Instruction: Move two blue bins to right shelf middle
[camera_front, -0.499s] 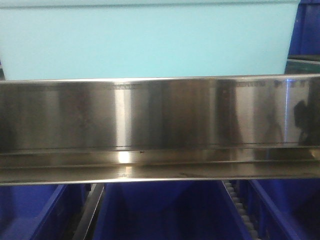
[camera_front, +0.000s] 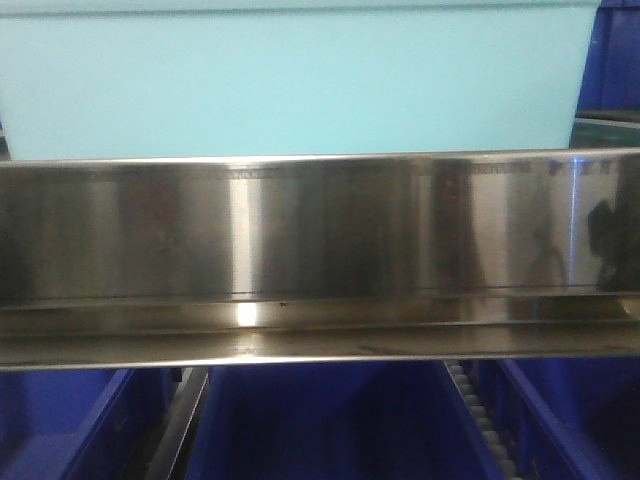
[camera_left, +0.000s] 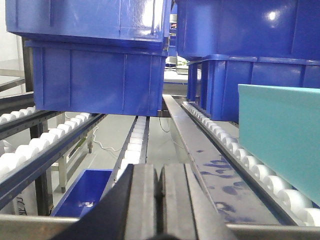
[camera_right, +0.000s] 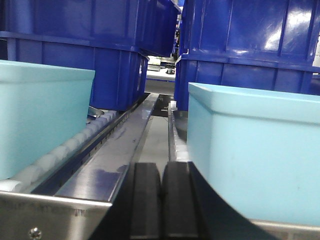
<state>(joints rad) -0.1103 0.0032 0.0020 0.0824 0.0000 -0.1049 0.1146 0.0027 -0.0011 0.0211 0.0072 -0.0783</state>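
1. The front view is soft and hazy; the steel rail (camera_front: 320, 250) bears a bright vertical glare streak and dark reflections.
2. Overhead light leaves white highlights on the royal-blue bins (camera_left: 270, 30).
3. The left gripper (camera_left: 159, 200) and right gripper (camera_right: 161, 200) look dark and blurred up close.

shelf: steel roller lanes (camera_right: 112, 155) | on rollers: left aqua bin (camera_right: 40, 115), right aqua bin (camera_right: 255, 155) | behind: royal-blue bins (camera_right: 240, 50)
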